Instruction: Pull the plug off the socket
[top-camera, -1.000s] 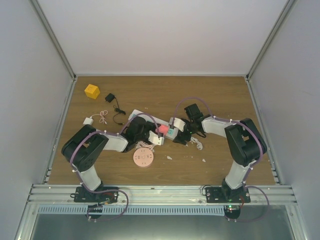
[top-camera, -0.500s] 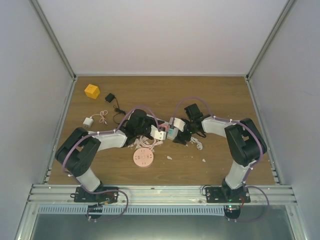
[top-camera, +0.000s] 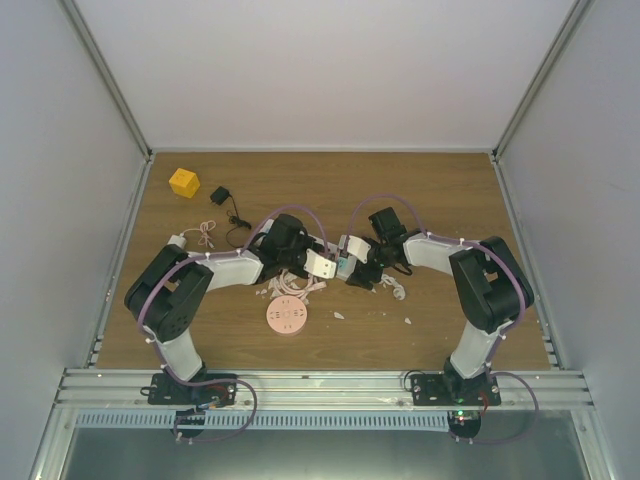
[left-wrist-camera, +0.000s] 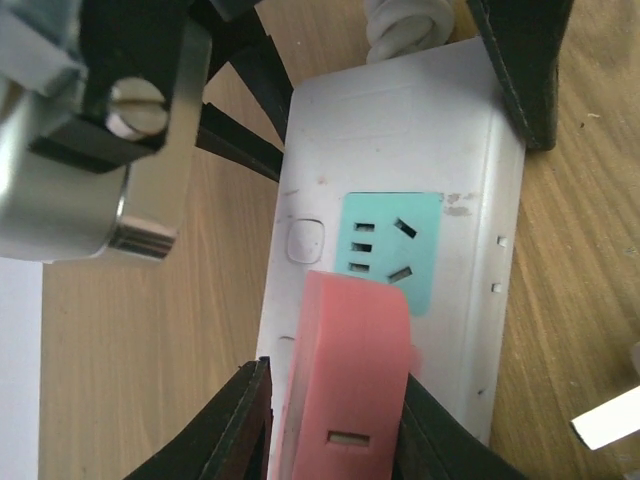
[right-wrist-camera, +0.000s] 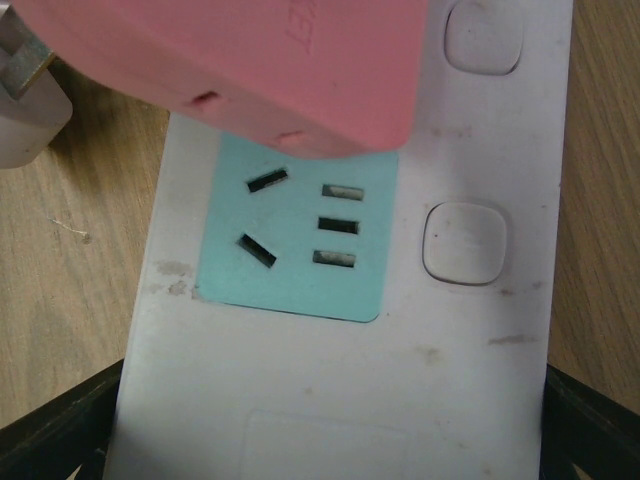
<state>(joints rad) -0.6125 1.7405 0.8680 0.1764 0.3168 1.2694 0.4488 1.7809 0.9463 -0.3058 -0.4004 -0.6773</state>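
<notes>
Plug location: the pink plug (left-wrist-camera: 350, 330) is seated in the white power strip (left-wrist-camera: 400, 130). It is at the bottom centre of the left wrist view, just below the empty teal socket face (left-wrist-camera: 390, 250).
Strip location: it lies flat on the wooden table (left-wrist-camera: 130, 330). In the overhead view it is at mid-frame, where my two wrists meet.
Long axis: in the left wrist view the strip runs top to bottom with a slight lean, and the plug body lies along the same line.
Nearer arm: the left one. The plug is between its fingers (left-wrist-camera: 235, 430).
Left gripper (left-wrist-camera: 335, 385): narrowed around the plug, one finger tight by each long side. A thin white sliver shows beside one finger, so I cannot tell if it is gripping yet.
Right gripper (right-wrist-camera: 325, 425): spread wide across the strip. Its fingers sit against both long edges at the lower corners of its own view, and I read that as pinning the strip down.
Pull direction: my judgement is straight off the strip's face, toward the left wrist camera. Pulling sideways would drag the strip along.
Left arm pose: elbow out at lower left of the overhead view, forearm reaching right to centre, wrist slanting down to the right.
Right arm pose: the mirror of that, elbow at right and forearm reaching left.
</notes>
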